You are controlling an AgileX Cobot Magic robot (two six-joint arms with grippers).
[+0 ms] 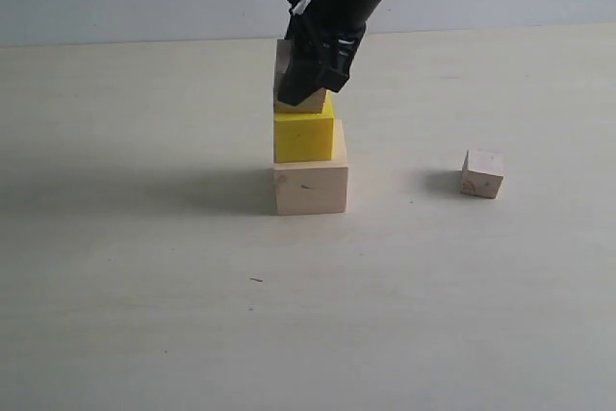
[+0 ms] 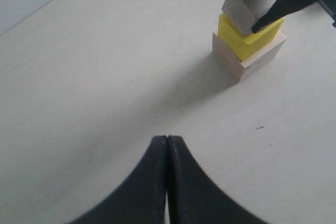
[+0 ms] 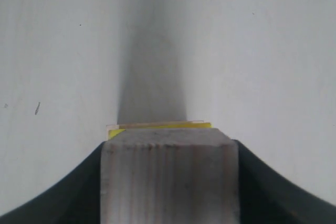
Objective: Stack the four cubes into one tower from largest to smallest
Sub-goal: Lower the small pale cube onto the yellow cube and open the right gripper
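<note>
Two tiers are done: the yellow cube point(image 1: 303, 137) sits on the large wood cube point(image 1: 310, 188), directly beneath the right fingers point(image 1: 332, 55). They clamp the small wood cube point(image 1: 306, 101), lowering it there. The smallest cube point(image 1: 482, 173) lies on the counter point(image 1: 144, 286), well apart. The left fingers point(image 2: 152, 182) are closed and empty.

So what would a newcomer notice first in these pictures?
The bright yellow cube, stacked on the large pale wood cube, centre-scene. The right arm's fingers clamp a small wood cube right atop it. The smallest cube sits alone on the table, right of the stack in the exterior view.
</note>
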